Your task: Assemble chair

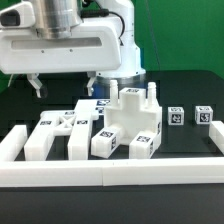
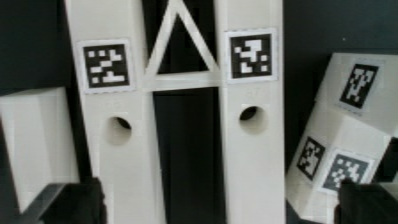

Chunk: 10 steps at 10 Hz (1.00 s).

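Black tabletop with a green wall behind fills the exterior view. White chair parts (image 1: 125, 125) sit mid-table, with a chunky piece at the centre. Barred frames (image 1: 55, 135) lie at its nine o'clock, and two small blocks (image 1: 177, 116) stand at its three o'clock, apart from it. A long white rail (image 1: 110, 172) runs along at six o'clock. The gripper (image 1: 66, 88) hangs over the frames, jaws spread wide, holding nothing.

In the wrist view, a barred frame (image 2: 103, 160) with two tags and two holes lies between the spread fingertips (image 2: 68, 205). Other white pieces lie beside it.
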Motion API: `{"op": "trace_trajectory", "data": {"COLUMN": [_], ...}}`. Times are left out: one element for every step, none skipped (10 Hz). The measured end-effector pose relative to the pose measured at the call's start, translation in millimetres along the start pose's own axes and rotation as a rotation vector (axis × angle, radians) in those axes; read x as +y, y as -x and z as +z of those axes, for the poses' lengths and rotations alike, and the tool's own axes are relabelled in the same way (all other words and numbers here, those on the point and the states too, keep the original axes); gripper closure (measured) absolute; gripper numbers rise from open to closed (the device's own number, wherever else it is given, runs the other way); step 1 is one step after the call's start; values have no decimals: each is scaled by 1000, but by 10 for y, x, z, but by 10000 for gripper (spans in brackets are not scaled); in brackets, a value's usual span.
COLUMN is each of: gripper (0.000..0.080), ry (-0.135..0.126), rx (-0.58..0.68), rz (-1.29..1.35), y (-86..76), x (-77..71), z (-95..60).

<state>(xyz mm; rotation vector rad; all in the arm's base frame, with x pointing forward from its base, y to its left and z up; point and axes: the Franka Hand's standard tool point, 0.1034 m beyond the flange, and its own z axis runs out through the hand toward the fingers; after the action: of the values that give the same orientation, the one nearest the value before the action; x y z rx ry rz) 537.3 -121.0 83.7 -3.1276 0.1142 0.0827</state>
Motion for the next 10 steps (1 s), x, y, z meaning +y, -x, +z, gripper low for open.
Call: {"op": "trace_trajectory", "data": {"gripper": [150, 150, 150, 150, 150, 150, 150, 150, 150, 150], "ry": [8, 5, 8, 10, 10, 10, 10, 10, 11, 8], "rx": [14, 9, 15, 11, 2, 9, 16, 21, 28, 38], "rz": [-9, -5, -8, -14, -17, -16, -17, -20, -21, -16], "y": [30, 55, 41, 48, 63, 35, 0, -42, -116, -205], "x": [-47, -69, -93, -125, -144, -176, -212, -223, -254, -335], "z": [95, 174, 211, 283, 341, 341, 337, 335, 334, 328]}}
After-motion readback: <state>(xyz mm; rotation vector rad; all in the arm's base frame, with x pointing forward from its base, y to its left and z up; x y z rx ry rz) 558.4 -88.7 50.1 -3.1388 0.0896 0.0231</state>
